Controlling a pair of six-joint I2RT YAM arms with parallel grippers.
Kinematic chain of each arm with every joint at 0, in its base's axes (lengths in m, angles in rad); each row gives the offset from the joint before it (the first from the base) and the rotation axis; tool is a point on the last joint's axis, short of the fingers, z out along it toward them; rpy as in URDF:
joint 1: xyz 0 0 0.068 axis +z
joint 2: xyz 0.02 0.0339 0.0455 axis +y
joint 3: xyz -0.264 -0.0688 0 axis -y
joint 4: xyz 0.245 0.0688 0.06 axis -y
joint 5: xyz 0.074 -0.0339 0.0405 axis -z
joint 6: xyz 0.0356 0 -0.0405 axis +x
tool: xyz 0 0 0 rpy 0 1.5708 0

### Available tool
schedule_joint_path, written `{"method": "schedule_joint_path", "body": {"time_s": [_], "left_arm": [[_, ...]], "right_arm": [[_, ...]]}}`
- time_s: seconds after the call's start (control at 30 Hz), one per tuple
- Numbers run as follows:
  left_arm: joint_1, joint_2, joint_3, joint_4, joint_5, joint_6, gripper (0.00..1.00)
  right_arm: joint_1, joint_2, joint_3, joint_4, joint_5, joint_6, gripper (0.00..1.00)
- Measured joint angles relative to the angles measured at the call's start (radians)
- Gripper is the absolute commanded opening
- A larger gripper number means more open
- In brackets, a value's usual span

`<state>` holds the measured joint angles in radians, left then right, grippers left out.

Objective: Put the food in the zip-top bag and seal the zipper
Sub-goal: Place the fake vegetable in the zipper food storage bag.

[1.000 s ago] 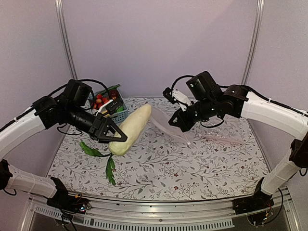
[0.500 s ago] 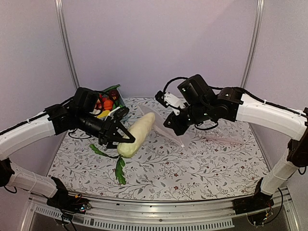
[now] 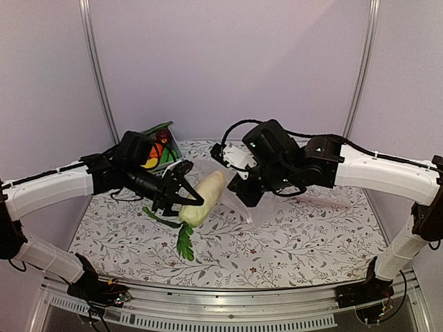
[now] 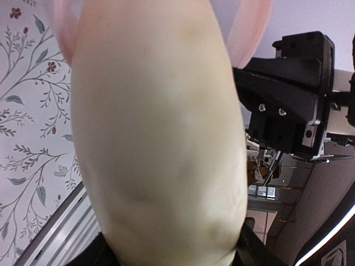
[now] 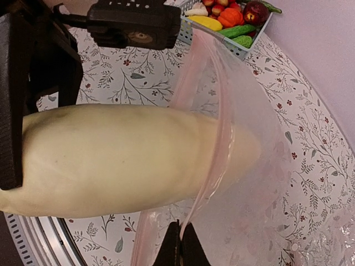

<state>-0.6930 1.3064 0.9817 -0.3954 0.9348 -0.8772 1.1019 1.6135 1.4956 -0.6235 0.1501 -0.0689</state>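
My left gripper (image 3: pixel 188 201) is shut on the long cream-white vegetable (image 3: pixel 205 196), holding it off the table, slanted toward the right. Its green leaves (image 3: pixel 183 242) trail below. My right gripper (image 5: pixel 181 239) is shut on the mouth edge of the zip-top bag (image 5: pixel 260 183) and holds it up and open. The vegetable's tip (image 5: pixel 244 147) sits just inside the pinkish zipper (image 5: pixel 224 138). In the left wrist view the vegetable (image 4: pixel 161 138) fills the frame. An orange piece (image 5: pixel 229 16) and a dark maroon piece (image 5: pixel 255 10) lie in the basket.
The blue basket (image 3: pixel 169 151) stands at the back left behind my left arm, also holding red fruits, a yellow piece and a green cucumber (image 5: pixel 236 31). More clear plastic (image 3: pixel 325 199) lies flat on the flowered tablecloth at right. Walls close in on three sides.
My left arm has carried the vegetable rightward and my right arm has brought the bag mouth leftward. The vegetable's tip now sits in the bag's mouth.
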Motion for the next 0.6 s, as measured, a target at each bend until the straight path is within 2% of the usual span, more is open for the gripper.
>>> {"method": "schedule_joint_path", "body": {"time_s": [0.1,0.33,0.6], "left_arm": [[0.008,0.011,-0.026,0.042,0.0,-0.035,0.4],[0.045,0.023,-0.084,0.172,-0.008,-0.142,0.42],[0.061,0.043,-0.093,0.236,-0.027,-0.185,0.46]], "right_arm": [[0.006,0.0,-0.011,0.012,-0.033,-0.011,0.0],[0.006,0.0,-0.03,0.034,-0.216,-0.026,0.0],[0.006,0.0,-0.072,0.074,-0.371,-0.009,0.0]]}}
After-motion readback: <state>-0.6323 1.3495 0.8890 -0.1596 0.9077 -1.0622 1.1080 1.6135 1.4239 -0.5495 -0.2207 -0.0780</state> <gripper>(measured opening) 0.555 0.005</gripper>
